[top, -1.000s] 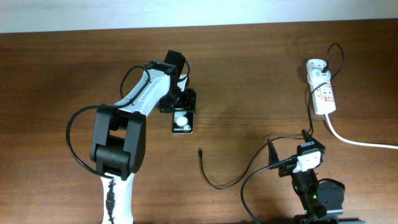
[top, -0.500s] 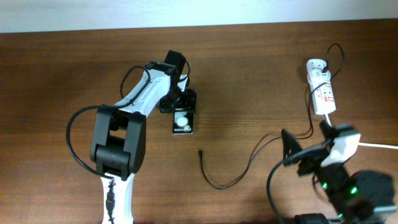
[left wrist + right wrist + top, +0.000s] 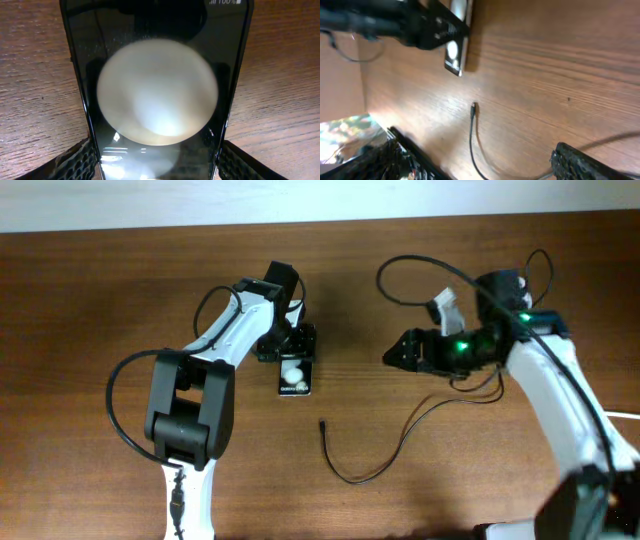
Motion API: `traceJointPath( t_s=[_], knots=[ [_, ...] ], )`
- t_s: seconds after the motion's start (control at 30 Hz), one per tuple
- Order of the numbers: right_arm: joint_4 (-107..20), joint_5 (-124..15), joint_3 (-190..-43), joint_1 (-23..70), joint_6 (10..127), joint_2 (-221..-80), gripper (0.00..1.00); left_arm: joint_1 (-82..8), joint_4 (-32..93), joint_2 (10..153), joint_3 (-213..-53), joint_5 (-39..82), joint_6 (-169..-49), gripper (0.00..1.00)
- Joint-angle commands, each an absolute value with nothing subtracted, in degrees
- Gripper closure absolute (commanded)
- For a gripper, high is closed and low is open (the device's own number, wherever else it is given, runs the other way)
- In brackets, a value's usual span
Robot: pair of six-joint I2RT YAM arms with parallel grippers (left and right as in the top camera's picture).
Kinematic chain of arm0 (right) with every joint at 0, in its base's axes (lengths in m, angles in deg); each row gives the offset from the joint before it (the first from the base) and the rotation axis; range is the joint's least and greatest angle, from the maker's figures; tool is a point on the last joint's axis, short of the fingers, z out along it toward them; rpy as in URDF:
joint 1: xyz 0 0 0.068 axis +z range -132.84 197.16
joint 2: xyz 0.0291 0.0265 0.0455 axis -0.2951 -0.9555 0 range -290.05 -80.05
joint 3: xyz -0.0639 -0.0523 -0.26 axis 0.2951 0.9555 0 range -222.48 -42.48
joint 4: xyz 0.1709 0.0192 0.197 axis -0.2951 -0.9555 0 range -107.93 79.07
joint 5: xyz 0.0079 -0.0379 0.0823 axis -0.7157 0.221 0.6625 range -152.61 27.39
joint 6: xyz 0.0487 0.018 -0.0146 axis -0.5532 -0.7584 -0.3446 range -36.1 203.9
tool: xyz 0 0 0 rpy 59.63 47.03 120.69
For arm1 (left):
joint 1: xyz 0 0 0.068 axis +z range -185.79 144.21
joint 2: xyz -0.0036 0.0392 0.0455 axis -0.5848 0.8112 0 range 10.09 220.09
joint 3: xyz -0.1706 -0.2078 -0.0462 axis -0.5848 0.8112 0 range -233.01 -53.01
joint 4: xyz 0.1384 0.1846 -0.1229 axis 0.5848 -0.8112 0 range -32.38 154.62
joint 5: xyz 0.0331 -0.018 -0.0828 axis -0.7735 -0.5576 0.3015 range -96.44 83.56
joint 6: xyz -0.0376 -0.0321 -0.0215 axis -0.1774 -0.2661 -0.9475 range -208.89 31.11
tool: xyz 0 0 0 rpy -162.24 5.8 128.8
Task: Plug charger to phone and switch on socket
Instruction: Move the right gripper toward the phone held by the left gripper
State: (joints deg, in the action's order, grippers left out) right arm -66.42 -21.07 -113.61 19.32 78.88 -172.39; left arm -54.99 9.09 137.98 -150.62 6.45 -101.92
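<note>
I see a dark brown wood-grain table [image 3: 90, 290] filling the overhead view, under both the left jaws and the right jaws. Beyond the left jaws, along the far edge, runs a pale strip [image 3: 150, 205]; wall or floor, can't tell. In the right wrist view a tan surface [image 3: 340, 85] lies left of the right jaws, with a bright blurred patch [image 3: 342, 132] below it. There is soft glare on the grain ahead of the right jaws.

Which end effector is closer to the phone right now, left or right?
Left. The left end effector clasps the phone by its edges; the right end effector hovers open, well off to its side.
</note>
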Motion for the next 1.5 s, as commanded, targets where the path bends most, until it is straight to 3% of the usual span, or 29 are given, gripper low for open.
traceJointPath(
  t_s=[0.0,0.2,0.4,0.7,1.0,1.03,1.13,1.27,1.47],
  knots=[
    [-60.34,-15.11,-110.18,21.59,80.68,-178.24,0.01,-55.05,9.24,137.65,-149.70,7.30,-101.60,0.27],
    [-50.07,-15.04,-107.71,23.62,78.91,-181.70,0.03,-54.79,9.22,137.65,-149.70,7.32,-101.60,0.26],
    [-10.46,-10.30,-86.75,28.26,60.28,-181.70,0.07,-54.79,9.20,137.65,-149.70,7.34,-101.64,0.29],
    [3.15,-16.33,-85.13,38.07,50.38,-181.74,0.01,-54.72,8.34,137.43,-149.72,12.50,-100.50,0.28],
    [14.85,-17.60,-85.17,38.22,45.40,-192.17,0.00,-54.79,7.49,136.91,-149.72,21.48,-97.92,0.28],
    [15.55,-17.95,-85.17,38.20,45.44,-192.60,0.09,-54.79,7.49,136.91,-149.72,21.85,-97.92,0.28],
    [19.35,-18.65,-85.17,38.20,45.42,-192.63,0.19,-54.79,7.47,136.91,-149.72,21.90,-97.75,0.28],
    [20.46,-22.87,-85.17,38.22,41.55,-192.63,0.43,-55.18,7.47,136.91,-149.72,23.80,-97.73,0.27],
    [24.48,-23.28,-85.17,39.86,36.85,-192.63,0.52,-56.50,8.37,136.91,-149.72,23.78,-96.39,0.26]
  ],
)
